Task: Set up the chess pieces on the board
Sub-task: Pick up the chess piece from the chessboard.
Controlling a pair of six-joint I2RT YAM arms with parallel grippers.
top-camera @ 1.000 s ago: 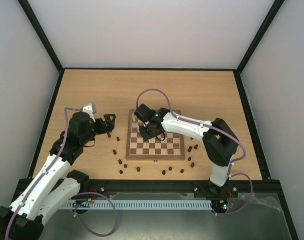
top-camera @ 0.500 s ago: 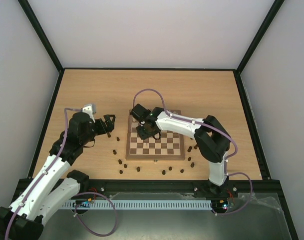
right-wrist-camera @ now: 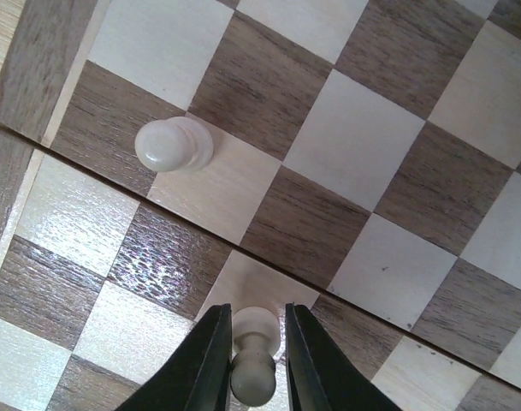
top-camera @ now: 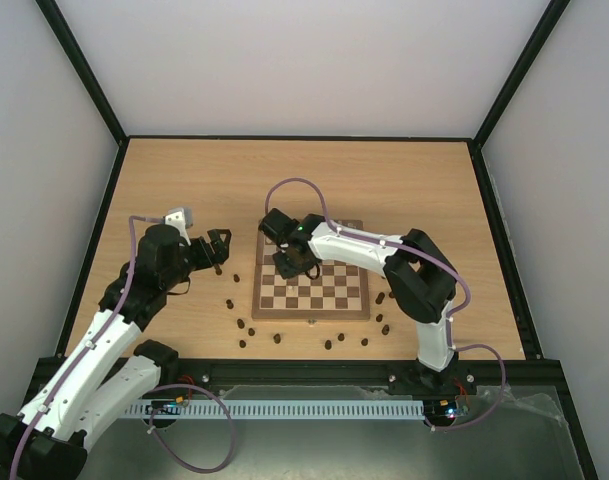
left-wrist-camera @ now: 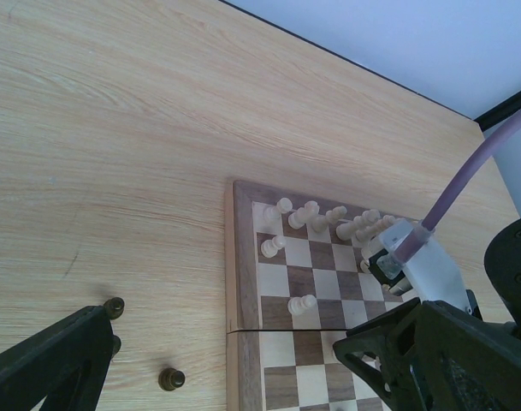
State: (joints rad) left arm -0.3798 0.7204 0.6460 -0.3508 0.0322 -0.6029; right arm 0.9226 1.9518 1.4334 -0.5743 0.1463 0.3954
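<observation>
The board (top-camera: 311, 314) lies mid-table with cream chess pieces (left-wrist-camera: 328, 218) lined along its far rows. My right gripper (top-camera: 289, 262) hangs low over the board's left part. In the right wrist view the gripper (right-wrist-camera: 256, 312) is shut on a cream pawn (right-wrist-camera: 254, 360) that stands on a light square. Another cream pawn (right-wrist-camera: 173, 145) stands two squares away near the rim. My left gripper (top-camera: 219, 250) is open over the bare table left of the board, with nothing between its fingers (left-wrist-camera: 46, 364). Dark pieces (left-wrist-camera: 172, 378) stand below it.
Dark brown pieces (top-camera: 241, 323) are scattered on the table left of, in front of and right of the board (left-wrist-camera: 241, 257). Two cream pawns (left-wrist-camera: 301, 303) stand forward on the left files. The right arm's white link and purple cable (left-wrist-camera: 465, 184) cross above the board.
The right gripper shifted a little left over the board and its jaws narrowed onto the cream pawn. The left arm stayed still.
</observation>
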